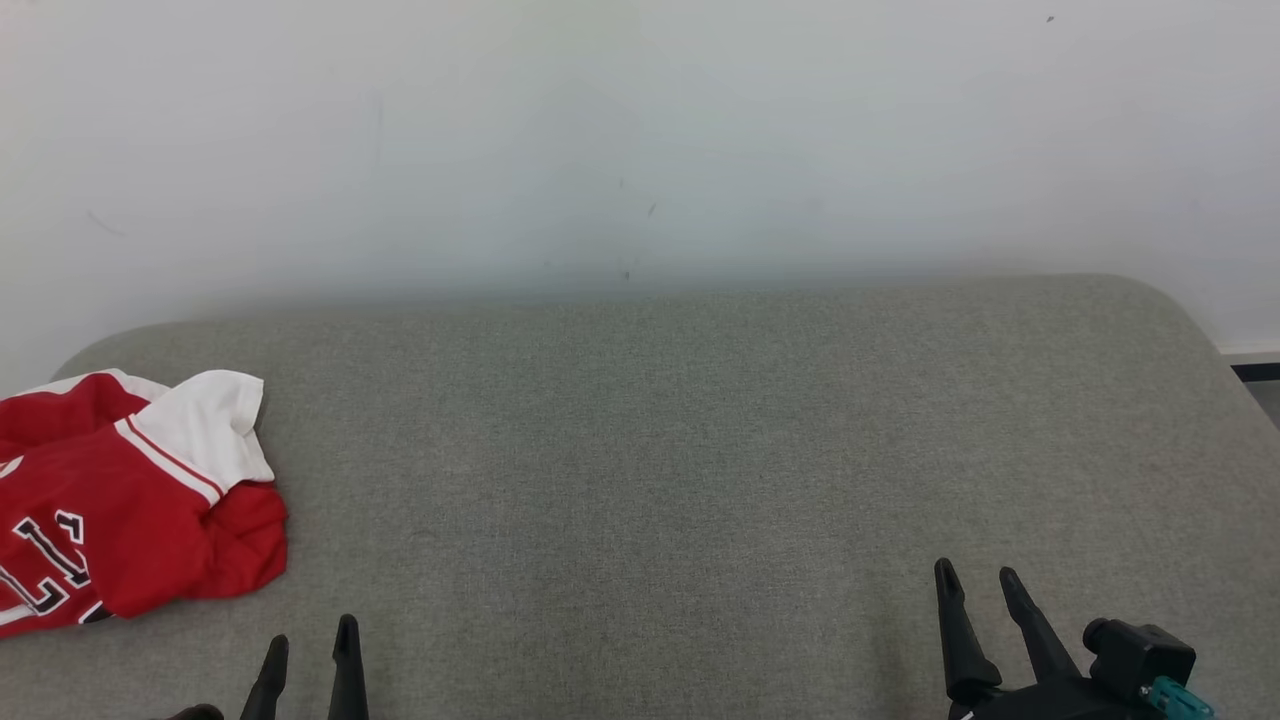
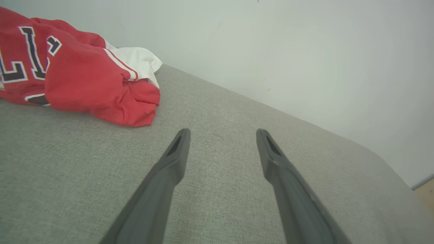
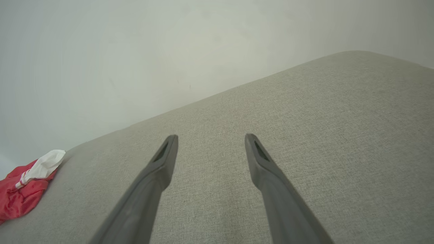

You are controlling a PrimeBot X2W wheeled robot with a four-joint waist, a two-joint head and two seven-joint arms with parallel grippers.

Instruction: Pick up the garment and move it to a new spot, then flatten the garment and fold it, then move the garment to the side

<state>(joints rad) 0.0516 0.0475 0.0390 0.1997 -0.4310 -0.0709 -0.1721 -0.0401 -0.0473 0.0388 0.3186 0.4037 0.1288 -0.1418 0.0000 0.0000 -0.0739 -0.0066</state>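
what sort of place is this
Probably a plain indoor room, perhaps a lab or bedroom. A wide grey upholstered pad, like a bed or sofa seat, sits against a bare white wall, with a crumpled red and white jersey at its left end.

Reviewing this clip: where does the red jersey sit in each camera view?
Head view: red jersey at the left edge, mid-height, crumpled.
Left wrist view: jersey in the upper left corner, up-left of the left hand.
Right wrist view: jersey at the lower left edge.
Shared landmark: its white sleeve, on the side nearest the wall.
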